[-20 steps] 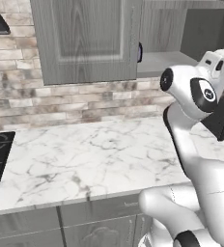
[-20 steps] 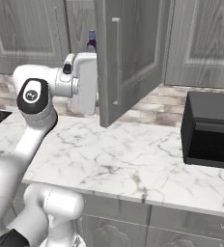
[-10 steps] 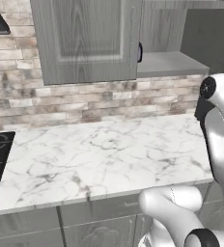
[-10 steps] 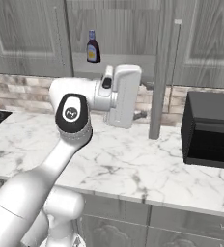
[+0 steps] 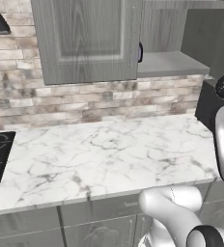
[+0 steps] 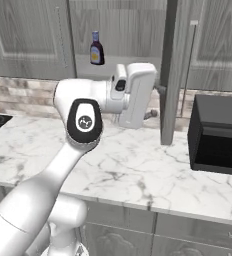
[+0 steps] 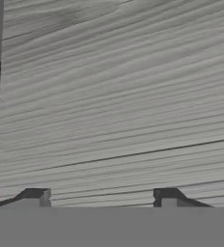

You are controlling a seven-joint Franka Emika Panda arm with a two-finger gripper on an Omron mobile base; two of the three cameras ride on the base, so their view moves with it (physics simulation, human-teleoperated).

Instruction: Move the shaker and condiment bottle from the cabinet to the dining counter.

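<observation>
Right base view: door [image 6: 169, 70] now swung edge-on, condiment bottle [image 6: 96, 48] exposed in cabinet [image 6: 133, 30], end effector [image 7: 100, 198] fingers spread apart.

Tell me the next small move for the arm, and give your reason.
Probably lift the gripper away from the open cabinet door and toward the condiment bottle. The bottle stands upright on the cabinet shelf, above and left of the hand. The hand view faces grey wood grain close up, with the fingertips apart and nothing between them.
</observation>
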